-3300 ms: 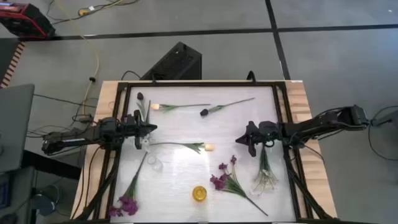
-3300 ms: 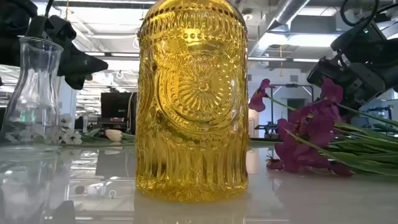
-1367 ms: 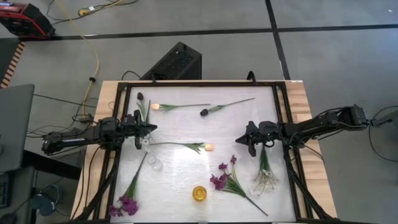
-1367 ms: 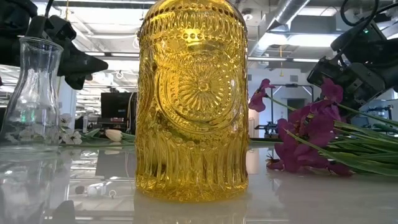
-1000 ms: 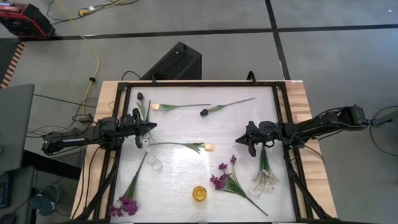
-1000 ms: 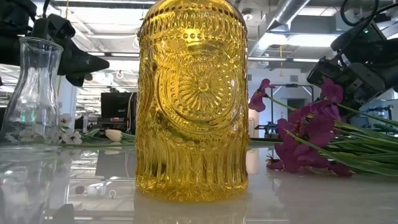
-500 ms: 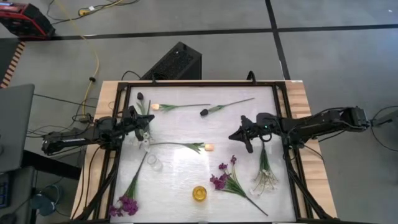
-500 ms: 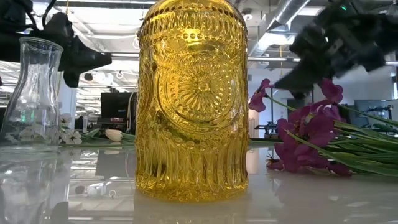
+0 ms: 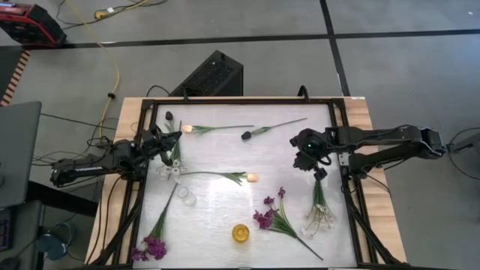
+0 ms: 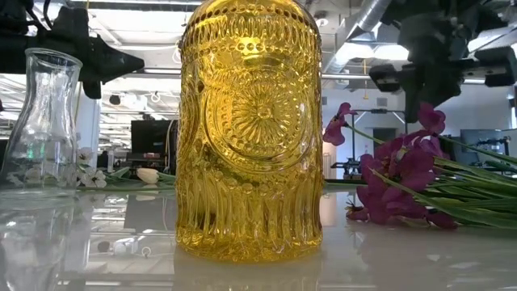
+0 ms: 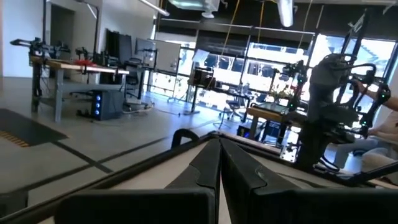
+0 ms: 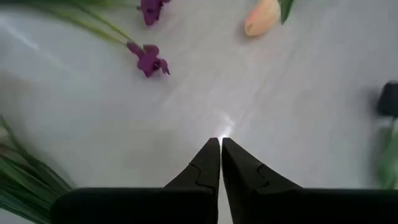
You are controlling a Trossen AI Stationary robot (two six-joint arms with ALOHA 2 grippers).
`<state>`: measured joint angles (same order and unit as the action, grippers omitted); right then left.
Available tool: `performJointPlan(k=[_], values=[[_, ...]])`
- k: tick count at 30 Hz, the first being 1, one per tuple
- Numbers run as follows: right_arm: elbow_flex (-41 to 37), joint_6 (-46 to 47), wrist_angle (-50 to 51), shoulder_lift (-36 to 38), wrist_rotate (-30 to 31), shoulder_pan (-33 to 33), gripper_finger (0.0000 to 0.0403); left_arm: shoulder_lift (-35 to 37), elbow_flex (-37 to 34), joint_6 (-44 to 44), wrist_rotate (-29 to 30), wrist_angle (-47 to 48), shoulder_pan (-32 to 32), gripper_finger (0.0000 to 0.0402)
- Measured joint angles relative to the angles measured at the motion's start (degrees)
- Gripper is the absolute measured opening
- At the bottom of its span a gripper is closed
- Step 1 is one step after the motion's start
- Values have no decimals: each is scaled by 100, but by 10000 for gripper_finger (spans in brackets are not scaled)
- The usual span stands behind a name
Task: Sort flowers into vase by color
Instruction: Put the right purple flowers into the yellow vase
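Right gripper (image 9: 306,152) pointing down over bare table (image 9: 285,142) near the peach tulip (image 9: 251,178), fingers pressed together, left gripper (image 9: 175,138) raised level, likewise closed, empty.

A: What can't be made out?

B: In the low view the yellow glass vase (image 10: 249,129) hides the table's middle, and its top is cropped.

A: Anything else?

B: The purple flowers' (image 10: 404,174) stems run off the picture's edge.

Overhead view straight down; low view level behind the yellow vase (image 10: 249,129), common to both.
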<state>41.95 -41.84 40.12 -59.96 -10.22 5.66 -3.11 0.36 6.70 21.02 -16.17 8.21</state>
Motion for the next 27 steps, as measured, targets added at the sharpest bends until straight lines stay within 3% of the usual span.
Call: performJointPlan(k=[3, 5, 9, 13, 16, 21, 27], values=[[2, -341, -208, -25, 54, -347, 64, 0, 0, 4, -16, 0, 0, 0], [2, -64, -537, -42, 324, -700, 73, 0, 0, 39, -17, -10, 0, 0], [12, 2091, -1404, -39, 1128, -1478, 87, 0, 0, 296, -14, -116, 0, 0], [171, 4650, -1704, -39, 1101, -1925, 91, 0, 0, 506, -18, -145, 0, 0], [323, 5974, -1546, -41, 1036, -2231, 92, 0, 0, 376, -17, -145, 0, 0], [549, 7424, -1126, -309, 1003, -2751, 92, 0, 0, 276, -19, -138, 0, 4], [1082, 8726, -699, -1413, 648, -3298, 92, 2, 0, 74, -302, -44, 2, 34]])
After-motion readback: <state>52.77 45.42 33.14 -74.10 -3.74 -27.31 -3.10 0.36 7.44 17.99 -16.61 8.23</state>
